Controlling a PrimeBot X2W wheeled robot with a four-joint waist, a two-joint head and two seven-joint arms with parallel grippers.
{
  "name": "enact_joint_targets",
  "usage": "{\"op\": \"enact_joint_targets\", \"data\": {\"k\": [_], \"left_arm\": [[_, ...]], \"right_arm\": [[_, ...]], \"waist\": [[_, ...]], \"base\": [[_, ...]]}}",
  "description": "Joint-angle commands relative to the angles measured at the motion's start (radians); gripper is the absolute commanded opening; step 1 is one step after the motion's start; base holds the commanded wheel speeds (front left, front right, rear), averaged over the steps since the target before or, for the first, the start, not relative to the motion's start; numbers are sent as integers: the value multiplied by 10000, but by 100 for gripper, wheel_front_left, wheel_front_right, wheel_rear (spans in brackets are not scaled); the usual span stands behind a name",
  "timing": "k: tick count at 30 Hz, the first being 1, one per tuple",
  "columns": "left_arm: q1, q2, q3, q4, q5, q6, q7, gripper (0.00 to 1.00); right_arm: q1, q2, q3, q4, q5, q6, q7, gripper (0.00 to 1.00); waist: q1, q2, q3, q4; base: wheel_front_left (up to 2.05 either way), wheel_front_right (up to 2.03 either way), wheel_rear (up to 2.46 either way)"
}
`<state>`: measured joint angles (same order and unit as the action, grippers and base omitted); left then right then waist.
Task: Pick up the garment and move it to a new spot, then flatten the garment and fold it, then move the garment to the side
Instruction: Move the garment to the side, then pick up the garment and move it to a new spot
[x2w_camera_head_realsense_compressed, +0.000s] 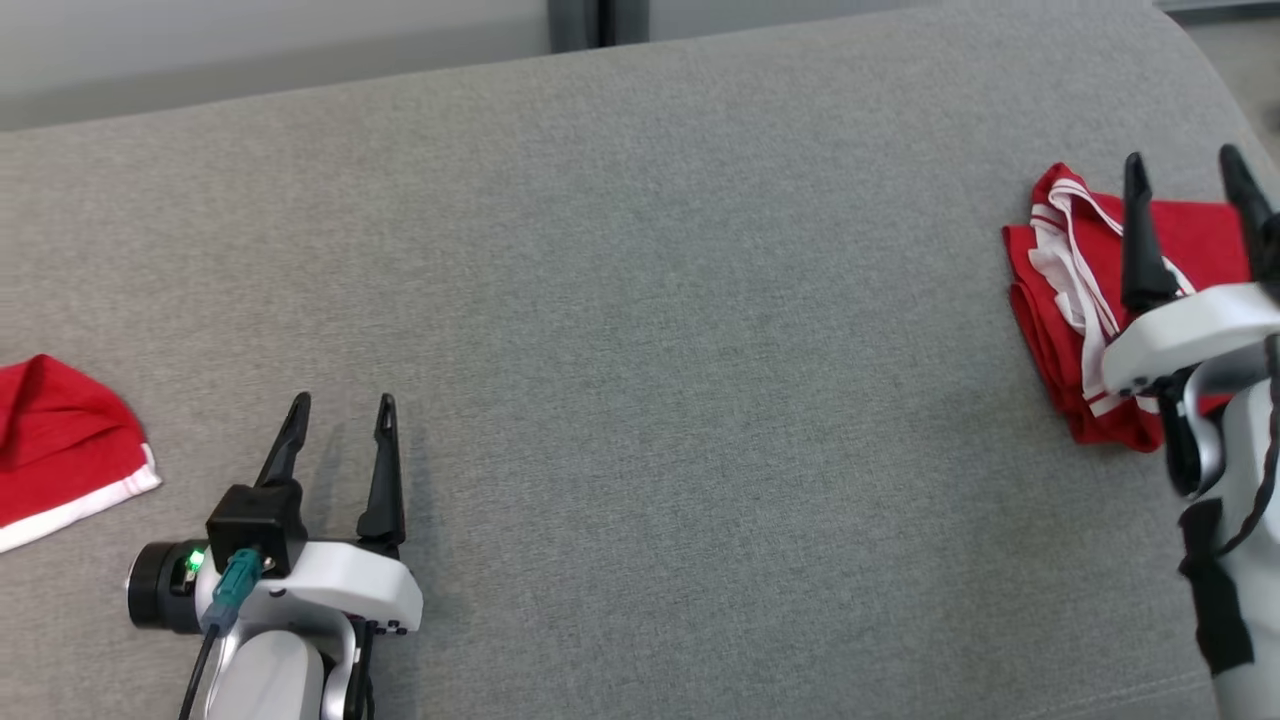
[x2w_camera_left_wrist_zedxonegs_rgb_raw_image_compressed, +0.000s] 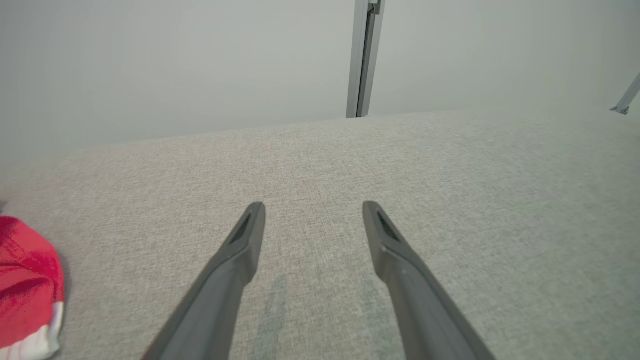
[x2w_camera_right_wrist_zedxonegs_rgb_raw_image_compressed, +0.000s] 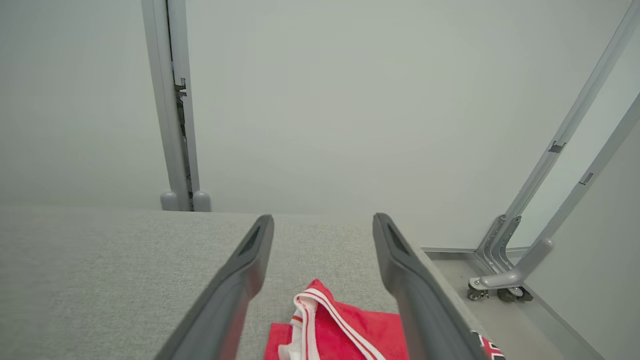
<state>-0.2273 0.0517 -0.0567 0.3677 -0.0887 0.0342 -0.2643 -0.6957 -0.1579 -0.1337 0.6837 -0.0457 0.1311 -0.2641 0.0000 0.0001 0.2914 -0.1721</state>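
Folded red garment (x2w_camera_head_realsense_compressed: 1045, 300) on grey surface (x2w_camera_head_realsense_compressed: 640, 300), under right gripper (x2w_camera_head_realsense_compressed: 1180, 157), its 2 fingers spread, left gripper (x2w_camera_head_realsense_compressed: 343, 402) spread too

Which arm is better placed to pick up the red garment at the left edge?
Left. The left gripper, open, lies close beside the left garment; the right gripper, open too, hangs over the folded garment on the far right side.

Matt grey woven upholstery (x2w_camera_head_realsense_compressed: 650, 330), soft red-and-white cloth garment (x2w_camera_head_realsense_compressed: 1040, 320), smooth dark plastic claw fingers (x2w_camera_head_realsense_compressed: 1140, 250).
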Motion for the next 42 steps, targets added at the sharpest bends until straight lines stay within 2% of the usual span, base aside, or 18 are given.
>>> {"op": "enact_joint_targets", "data": {"k": [1,7,17,29,42], "left_arm": [[128,38,93,6,-31,33,3,100],[517,14,433,60,-182,107,3,100],[1263,8,551,342,-570,236,3,100],[2057,7,698,511,-731,362,3,100],[2046,10,751,390,-828,395,3,100]], "right_arm": [[225,27,63,-215,231,-7,0,100],[1872,474,1009,-983,923,-5,0,100],[3632,961,1510,-1132,1435,-5,0,100],[4645,1045,1764,-1380,1578,-5,0,100],[4869,1047,2004,-1669,1859,-5,0,100]], "waist": [[0,-1,-211,190],[0,-1,-887,751],[0,-1,-2001,1402],[0,-1,-3091,1527],[0,-1,-2992,1665]], "base": [[0,0,0],[0,0,0],[0,0,0],[0,0,0],[0,0,0]]}}
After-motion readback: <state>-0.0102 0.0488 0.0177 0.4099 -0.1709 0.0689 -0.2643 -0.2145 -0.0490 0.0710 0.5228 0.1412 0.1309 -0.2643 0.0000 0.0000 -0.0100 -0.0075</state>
